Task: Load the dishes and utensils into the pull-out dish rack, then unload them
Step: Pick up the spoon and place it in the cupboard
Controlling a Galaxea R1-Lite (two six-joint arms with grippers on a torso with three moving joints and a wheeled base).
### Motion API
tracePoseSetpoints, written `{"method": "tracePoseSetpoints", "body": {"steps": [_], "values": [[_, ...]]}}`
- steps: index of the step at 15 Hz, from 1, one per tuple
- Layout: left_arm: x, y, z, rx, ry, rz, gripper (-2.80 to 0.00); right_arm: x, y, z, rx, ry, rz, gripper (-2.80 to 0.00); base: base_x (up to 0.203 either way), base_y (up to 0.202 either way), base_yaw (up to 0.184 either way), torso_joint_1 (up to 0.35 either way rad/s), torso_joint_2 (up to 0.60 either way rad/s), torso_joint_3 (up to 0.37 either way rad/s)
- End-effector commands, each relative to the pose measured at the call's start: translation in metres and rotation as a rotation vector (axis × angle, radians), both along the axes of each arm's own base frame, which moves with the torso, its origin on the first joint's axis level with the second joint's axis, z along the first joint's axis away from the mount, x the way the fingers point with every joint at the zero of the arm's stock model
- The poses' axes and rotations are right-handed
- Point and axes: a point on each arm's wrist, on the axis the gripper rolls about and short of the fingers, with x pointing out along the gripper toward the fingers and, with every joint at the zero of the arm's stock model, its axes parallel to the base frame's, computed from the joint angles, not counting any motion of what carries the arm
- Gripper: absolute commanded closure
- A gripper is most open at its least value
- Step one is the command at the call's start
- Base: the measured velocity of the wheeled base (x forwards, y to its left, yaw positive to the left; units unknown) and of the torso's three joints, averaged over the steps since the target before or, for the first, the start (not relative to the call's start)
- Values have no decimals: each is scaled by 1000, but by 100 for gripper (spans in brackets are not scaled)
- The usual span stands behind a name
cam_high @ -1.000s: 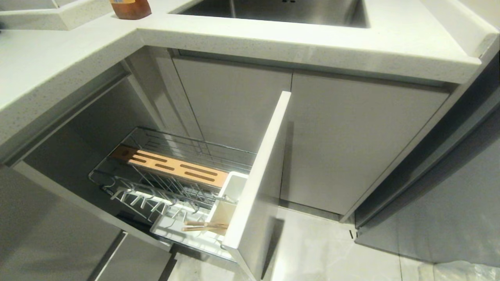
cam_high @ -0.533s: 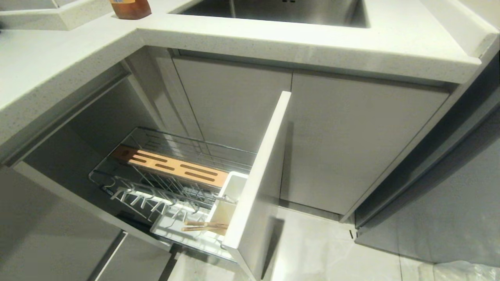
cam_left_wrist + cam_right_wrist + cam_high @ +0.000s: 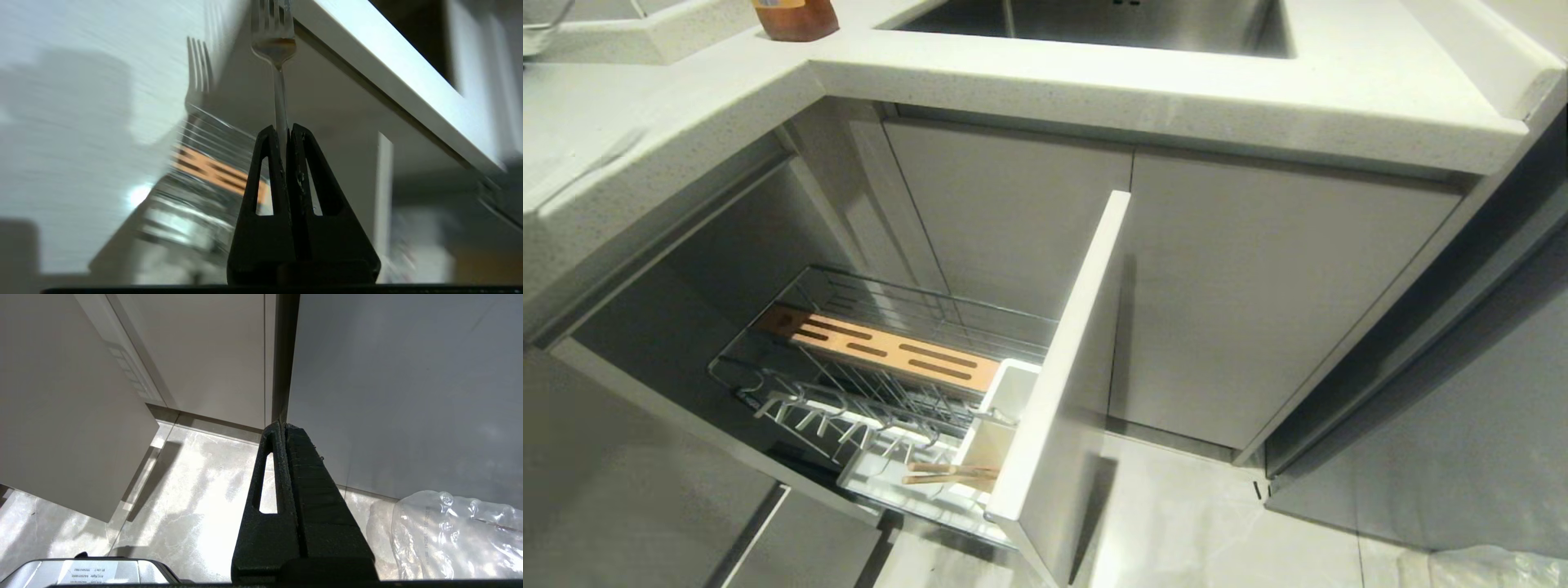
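From the head view we see the chrome wire pull-out dish rack (image 3: 874, 384) drawn out, thin light-wooden chopsticks (image 3: 952, 474) lying in it. In the left wrist view, our left gripper (image 3: 284, 130) pinches a slim metal fork (image 3: 274, 45) by its handle. In the right wrist view, our right gripper (image 3: 282, 426) hangs clenched and empty above the marbled floor (image 3: 196, 498).

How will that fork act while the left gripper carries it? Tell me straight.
The fork is probably stiff: its thin shaft stands straight above the left gripper. It may be slippery, as the metal looks smooth and shiny. It could swivel, since the shut fingers pinch only the handle's lower part, far from the tines.
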Motion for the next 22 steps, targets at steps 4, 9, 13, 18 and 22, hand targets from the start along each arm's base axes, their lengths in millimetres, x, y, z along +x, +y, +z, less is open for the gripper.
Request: {"method": "tracePoseSetpoints", "body": {"steps": [4, 9, 13, 18, 22], "values": [[-16, -65, -26, -94, 187, -425, 0, 0, 0, 0, 0, 0, -1, 0, 0, 0, 0, 0, 0, 0], [-3, -95, -56, -44, 390, -618, 0, 0, 0, 0, 0, 1, -1, 0, 0, 0, 0, 0, 0, 0], [28, -111, -81, 24, 552, -613, 0, 0, 0, 0, 0, 0, 0, 0, 0, 0, 0, 0, 0, 0], [66, -138, -104, 167, 696, -547, 0, 0, 0, 0, 0, 1, -1, 0, 0, 0, 0, 0, 0, 0], [97, -172, -124, 212, 835, -451, 0, 0, 0, 0, 0, 0, 1, 0, 0, 0, 0, 0, 0, 0]]}}
